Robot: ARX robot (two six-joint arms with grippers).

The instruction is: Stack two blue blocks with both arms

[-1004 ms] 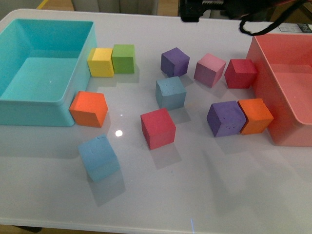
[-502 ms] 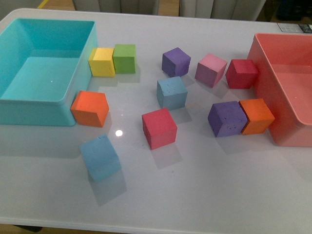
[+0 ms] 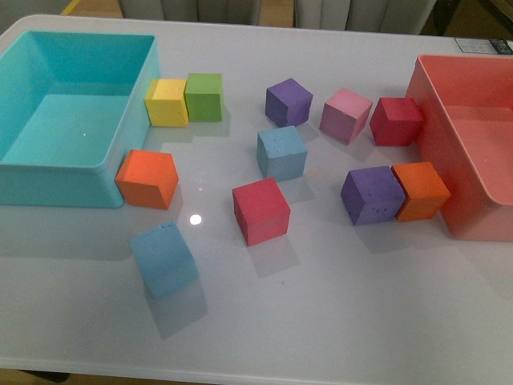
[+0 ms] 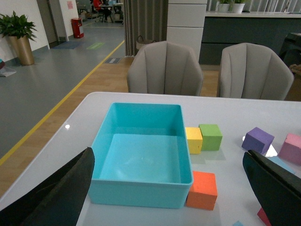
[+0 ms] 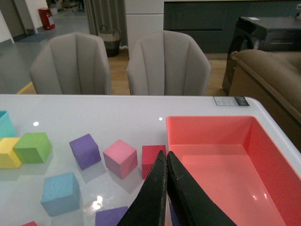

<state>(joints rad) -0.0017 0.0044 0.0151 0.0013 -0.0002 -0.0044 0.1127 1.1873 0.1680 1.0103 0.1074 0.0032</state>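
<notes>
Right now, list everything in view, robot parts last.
white table: 1, white, beneath all.
turquoise plastic bin: 1, turquoise, left.
coral plastic bin: 1, coral, right.
sky-blue foam cubes: 2, blue, mid-table and near front edge.
purple foam cubes: 2, purple, back and right.
red foam cubes: 2, red, centre and by coral bin.
orange foam cubes: 2, orange, one by each bin.
yellow foam cube: 1, yellow, beside turquoise bin.
green foam cube: 1, green, touching yellow.
pink foam cube: 1, pink, back.
grey chairs: 2, grey, behind table.
left gripper: 1, black, open.
right gripper: 1, black, shut.
</notes>
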